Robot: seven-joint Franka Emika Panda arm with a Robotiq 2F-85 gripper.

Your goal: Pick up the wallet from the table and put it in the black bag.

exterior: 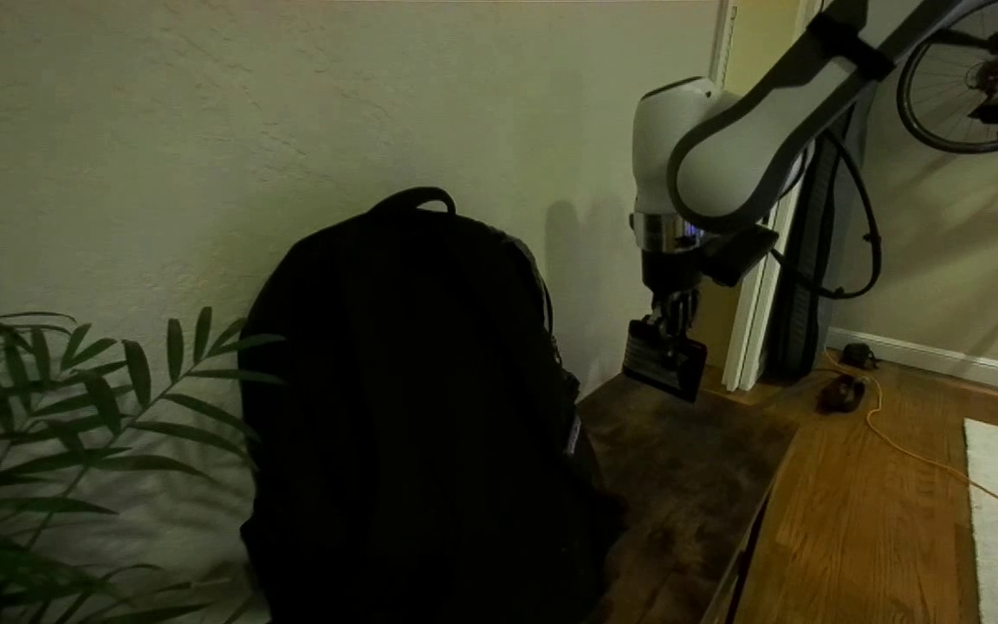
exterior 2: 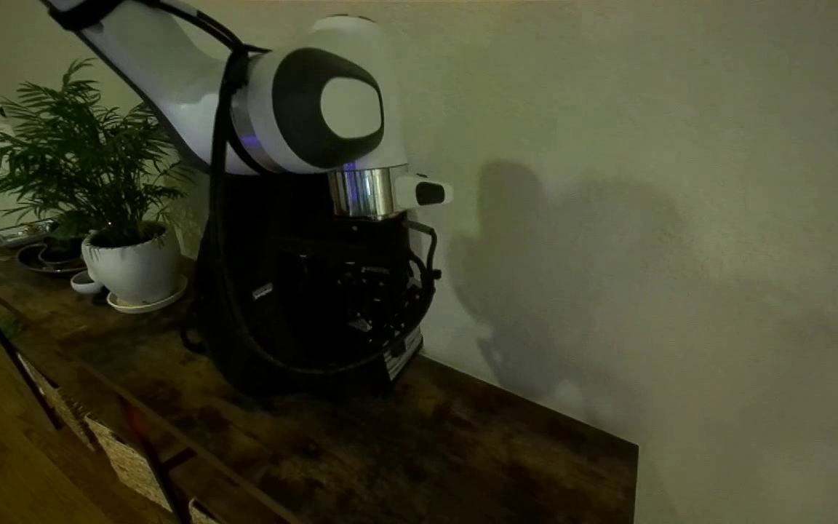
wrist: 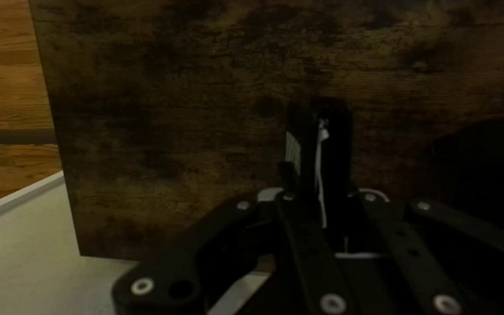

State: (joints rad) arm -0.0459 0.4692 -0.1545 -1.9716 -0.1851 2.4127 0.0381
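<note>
The black bag [exterior: 412,416] stands upright against the wall in an exterior view, its top handle up. Its opening cannot be made out. It also shows behind the arm in an exterior view [exterior 2: 230,356]. My gripper [exterior: 675,319] points down and is shut on the dark wallet [exterior: 665,362]. The wallet hangs above the table, to the right of the bag and apart from it. In the wrist view, the wallet [wrist: 335,148] stands edge-on between the fingers [wrist: 317,192], with pale strips showing. Its lower part shows in an exterior view [exterior 2: 404,353]. A dark shape, likely the bag, is at right.
The dark brown wooden table [exterior 2: 419,451] runs along the wall [exterior 2: 681,218]. A potted plant [exterior 2: 135,262] stands beside the bag, and its leaves [exterior: 118,416] reach toward it. The table's end edge [wrist: 53,113] shows in the wrist view, with wooden floor beyond.
</note>
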